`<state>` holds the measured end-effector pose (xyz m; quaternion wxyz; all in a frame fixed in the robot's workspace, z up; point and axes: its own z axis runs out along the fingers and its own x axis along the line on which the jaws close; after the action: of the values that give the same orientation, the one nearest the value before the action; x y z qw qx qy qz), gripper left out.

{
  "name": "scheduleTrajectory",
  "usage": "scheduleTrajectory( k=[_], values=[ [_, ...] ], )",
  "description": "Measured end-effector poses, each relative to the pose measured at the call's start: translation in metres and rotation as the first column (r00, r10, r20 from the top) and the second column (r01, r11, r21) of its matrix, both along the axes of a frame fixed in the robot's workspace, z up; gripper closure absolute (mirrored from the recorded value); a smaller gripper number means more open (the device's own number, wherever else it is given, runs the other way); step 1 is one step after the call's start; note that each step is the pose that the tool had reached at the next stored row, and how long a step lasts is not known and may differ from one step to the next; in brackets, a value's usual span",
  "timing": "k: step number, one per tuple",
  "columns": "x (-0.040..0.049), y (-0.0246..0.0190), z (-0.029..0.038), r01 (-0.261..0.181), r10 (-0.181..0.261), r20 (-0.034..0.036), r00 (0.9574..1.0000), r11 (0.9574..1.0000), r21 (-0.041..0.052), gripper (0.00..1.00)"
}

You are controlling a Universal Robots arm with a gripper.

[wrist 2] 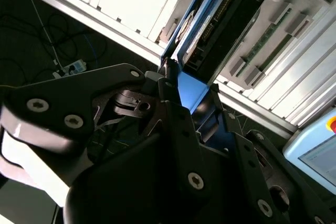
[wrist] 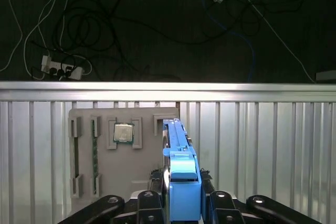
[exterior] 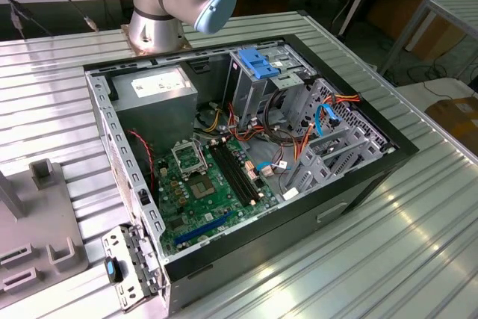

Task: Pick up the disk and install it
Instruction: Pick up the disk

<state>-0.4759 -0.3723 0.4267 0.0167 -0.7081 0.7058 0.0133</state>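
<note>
here the gripper (wrist: 182, 190) was pinched onto the disk (wrist: 177, 145), with its black fingers (wrist: 156, 187) closed on either side of it in the first wrist view. the disk stood on edge between them, blue rail uppermost, reaching out over the grey holder tray (wrist: 121, 171) on the ribbed metal table (wrist: 262, 145). a processor chip (wrist: 124, 132) and memory sticks (wrist: 95, 156) sat in the tray's slots just beside it. in the exterior view the open computer case (exterior: 351, 192) lay on the table, motherboard (exterior: 209, 184) exposed.
</note>
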Motion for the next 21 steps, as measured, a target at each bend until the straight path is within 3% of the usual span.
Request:
scheduleTrajectory(
  k=[7,11,16,17,18,21],
  values=[
    [0.0,0.0,0.0012,0.0,0.0,0.0001,1.0,1.0,0.0,0.63],
    [0.0,0.0,0.0131,0.0,0.0,0.001,1.0,1.0,0.0,0.63],
    [-0.0003,0.0,0.0161,0.0,0.0,0.0035,1.0,1.0,0.0,0.63],
    [-0.0015,0.0,0.0158,0.0,0.0,0.015,0.9999,1.0,0.0,0.63],
    [-0.0031,0.0,0.0151,0.0,0.0,0.032,0.9995,1.0,0.0001,0.63],
    [-0.0074,0.0,0.014,-0.001,0.001,0.0567,0.9984,1.0,-0.0001,0.63]
  ],
)
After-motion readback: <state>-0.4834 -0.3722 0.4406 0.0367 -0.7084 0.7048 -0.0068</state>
